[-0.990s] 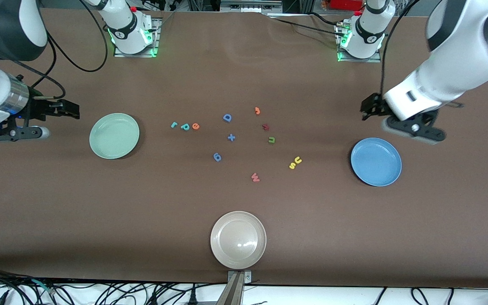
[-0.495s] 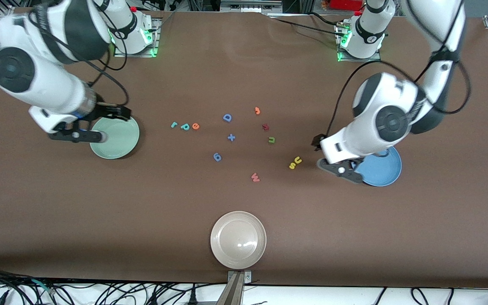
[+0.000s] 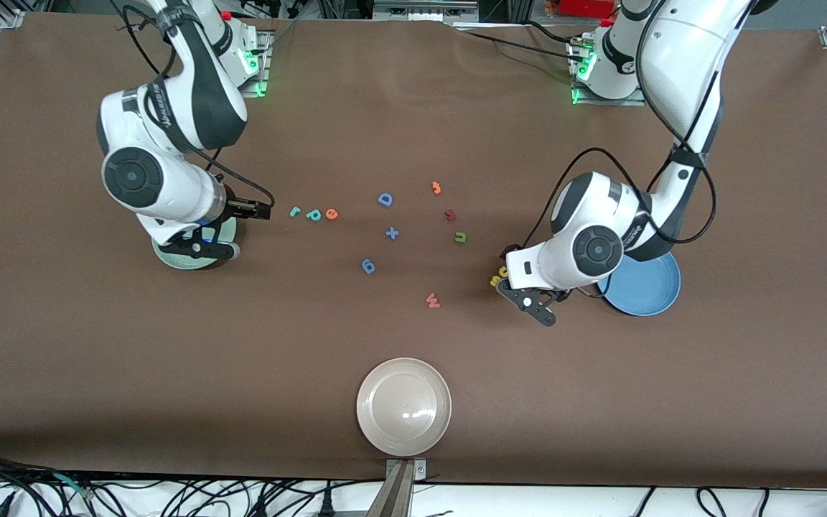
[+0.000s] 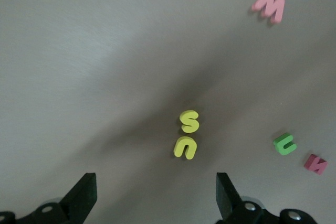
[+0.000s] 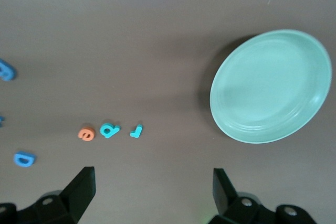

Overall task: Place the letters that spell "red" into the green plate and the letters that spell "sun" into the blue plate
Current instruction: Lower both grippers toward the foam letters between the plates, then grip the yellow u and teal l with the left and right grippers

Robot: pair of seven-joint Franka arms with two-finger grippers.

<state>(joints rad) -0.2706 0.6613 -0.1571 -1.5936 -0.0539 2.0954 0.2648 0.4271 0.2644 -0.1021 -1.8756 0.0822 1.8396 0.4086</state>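
Teal "r" (image 3: 295,211), teal "d" (image 3: 314,215) and orange "e" (image 3: 332,214) lie in a row beside the green plate (image 3: 167,258), which the right arm mostly covers. My right gripper (image 3: 255,210) hangs open and empty over bare table between plate and "r"; its wrist view shows the plate (image 5: 270,85) and the row (image 5: 108,129). The left gripper (image 3: 505,264) is open and empty above the yellow "s" (image 4: 189,121) and "u" (image 4: 185,147), next to the blue plate (image 3: 647,291). The green "n" (image 3: 460,237) lies farther from the camera.
Other letters are scattered mid-table: a blue "D" (image 3: 385,199), a blue plus (image 3: 392,233), a blue piece (image 3: 368,266), an orange hook (image 3: 436,188), a dark red letter (image 3: 450,215) and a red "w" (image 3: 432,301). A beige plate (image 3: 404,407) sits near the front edge.
Both arms have swung in from the table's ends toward the middle. The right gripper passed over the green plate; the left came down beside the yellow letters. No letter has moved.
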